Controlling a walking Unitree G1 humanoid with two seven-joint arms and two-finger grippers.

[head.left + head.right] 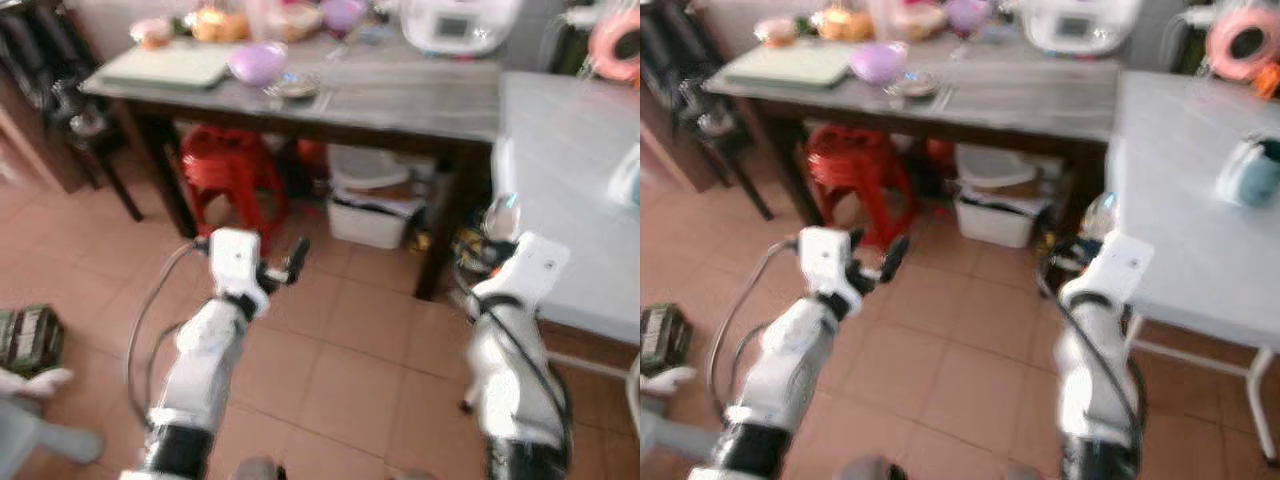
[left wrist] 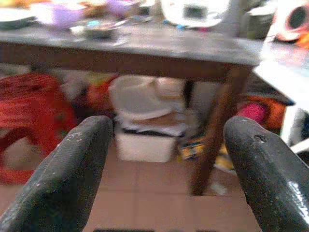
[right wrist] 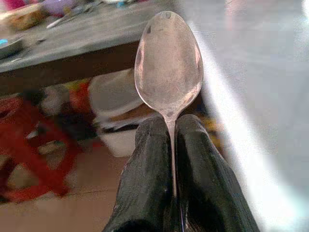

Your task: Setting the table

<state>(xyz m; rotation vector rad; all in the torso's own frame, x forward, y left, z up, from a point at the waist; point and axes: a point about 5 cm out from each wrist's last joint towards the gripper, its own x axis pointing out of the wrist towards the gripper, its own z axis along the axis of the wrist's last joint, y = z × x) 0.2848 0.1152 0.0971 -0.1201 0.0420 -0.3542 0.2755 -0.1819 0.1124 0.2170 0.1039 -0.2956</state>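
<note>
A metal spoon (image 3: 169, 63) stands upright between the fingers of my right gripper (image 3: 170, 121), which is shut on its handle. In the left eye view the spoon (image 1: 500, 215) is held at the near-left edge of the white table (image 1: 570, 180). My left gripper (image 2: 166, 140) is open with nothing between its fingers, out over the tiled floor and facing the dark table (image 1: 400, 100). On that table stand a purple bowl (image 1: 257, 62), a small dish (image 1: 293, 87), a pale green board (image 1: 165, 68) and a white cooker (image 1: 455, 25).
Red stools (image 1: 232, 170) and a white box (image 1: 370, 205) sit under the dark table. A dark chair (image 1: 80, 110) is at the left, with clutter (image 1: 30, 338) on the floor. A pale blue object (image 1: 1250, 170) rests on the white table.
</note>
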